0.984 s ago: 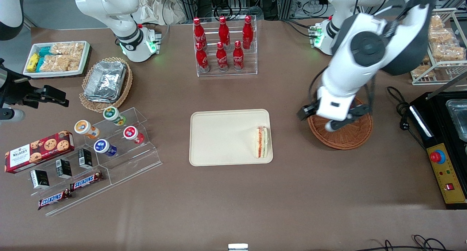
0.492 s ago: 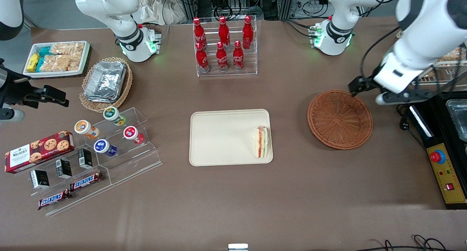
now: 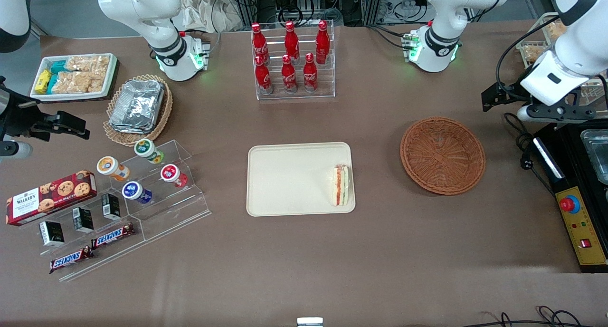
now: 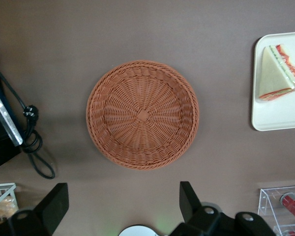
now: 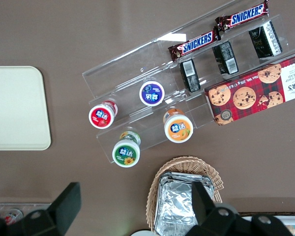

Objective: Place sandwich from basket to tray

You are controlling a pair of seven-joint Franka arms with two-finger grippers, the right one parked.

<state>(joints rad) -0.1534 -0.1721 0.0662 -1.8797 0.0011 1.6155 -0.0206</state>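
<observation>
The sandwich (image 3: pixel 341 185) (image 4: pixel 278 73), a pale wedge with a red and green filling stripe, lies on the cream tray (image 3: pixel 289 179) (image 4: pixel 280 115) at the tray's end nearest the basket. The round reddish-brown wicker basket (image 3: pixel 442 155) (image 4: pixel 142 114) holds nothing. My left gripper (image 3: pixel 507 105) (image 4: pixel 123 206) hangs high over the table toward the working arm's end, past the basket's rim and farther from the front camera than the basket. Its fingers are spread wide with nothing between them.
A black machine with a red button (image 3: pixel 574 198) and a coiled cable (image 3: pixel 521 141) sit next to the basket at the working arm's end. A rack of red bottles (image 3: pixel 292 58) stands farther back. Snack displays (image 3: pixel 118 198) fill the parked arm's end.
The left arm has swung up and away from above the basket toward the working arm's end of the table. The sandwich has stayed on the tray and the basket is uncovered.
</observation>
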